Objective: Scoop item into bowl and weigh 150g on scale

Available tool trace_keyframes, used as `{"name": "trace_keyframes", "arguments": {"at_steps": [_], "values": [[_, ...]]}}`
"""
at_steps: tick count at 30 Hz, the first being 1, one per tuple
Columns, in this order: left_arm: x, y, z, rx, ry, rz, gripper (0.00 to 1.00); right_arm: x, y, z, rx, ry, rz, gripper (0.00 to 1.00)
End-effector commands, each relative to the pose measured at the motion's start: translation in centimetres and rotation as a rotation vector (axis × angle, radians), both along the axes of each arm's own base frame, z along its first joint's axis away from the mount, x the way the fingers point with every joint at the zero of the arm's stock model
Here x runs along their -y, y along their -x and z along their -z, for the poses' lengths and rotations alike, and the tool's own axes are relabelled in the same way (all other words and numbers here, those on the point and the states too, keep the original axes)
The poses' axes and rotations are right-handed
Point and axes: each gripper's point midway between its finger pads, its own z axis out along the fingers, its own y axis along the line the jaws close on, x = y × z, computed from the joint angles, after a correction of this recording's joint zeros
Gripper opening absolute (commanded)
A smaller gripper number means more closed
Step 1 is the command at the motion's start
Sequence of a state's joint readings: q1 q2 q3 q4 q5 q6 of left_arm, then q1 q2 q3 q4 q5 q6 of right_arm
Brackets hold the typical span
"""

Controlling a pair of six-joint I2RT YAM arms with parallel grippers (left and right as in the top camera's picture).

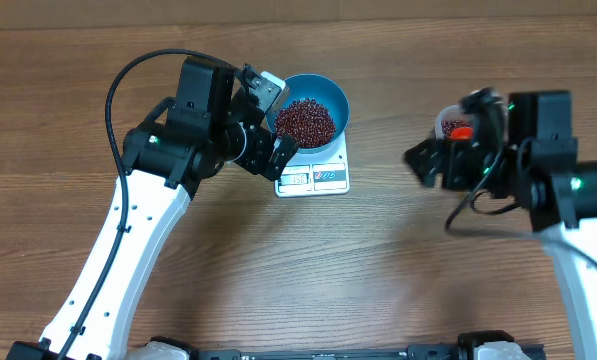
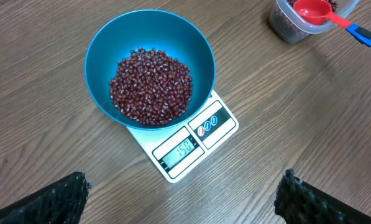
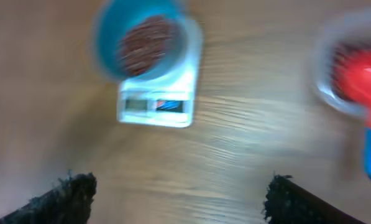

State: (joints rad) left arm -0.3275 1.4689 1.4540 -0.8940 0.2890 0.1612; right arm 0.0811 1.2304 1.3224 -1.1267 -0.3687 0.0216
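Blue bowl sits on white scale, display edge left showing. Beans heaped inside bowl. Left gripper hovers beside scale, fingers spread wide, empty. Right gripper well apart, fingers spread, empty; its view blurred. Red scoop rests in clear tub.

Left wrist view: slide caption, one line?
Deep bright-blue bowl of small red-brown beans on flat white kitchen scale; red plastic scoop in clear tub.
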Motion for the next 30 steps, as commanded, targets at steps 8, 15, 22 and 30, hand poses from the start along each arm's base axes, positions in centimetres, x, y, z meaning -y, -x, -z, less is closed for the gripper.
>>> {"name": "trace_keyframes", "arguments": {"at_steps": [8,15,22,30], "values": [[0.25,0.27,-1.51,0.042,0.015,0.025,0.99,-2.82,1.42,-1.65,0.099,0.017,-0.221,1.0],[0.25,0.27,-1.51,0.042,0.015,0.025,1.0,-2.82,1.42,-1.65,0.1,0.016,-0.221,1.0],[0.25,0.27,-1.51,0.042,0.015,0.025,1.0,-2.82,1.43,-1.64,0.099,0.017,-0.221,1.0],[0.25,0.27,-1.51,0.042,0.015,0.025,1.0,-2.55,1.27,-1.45,0.099,0.033,-0.213,1.0]]}}
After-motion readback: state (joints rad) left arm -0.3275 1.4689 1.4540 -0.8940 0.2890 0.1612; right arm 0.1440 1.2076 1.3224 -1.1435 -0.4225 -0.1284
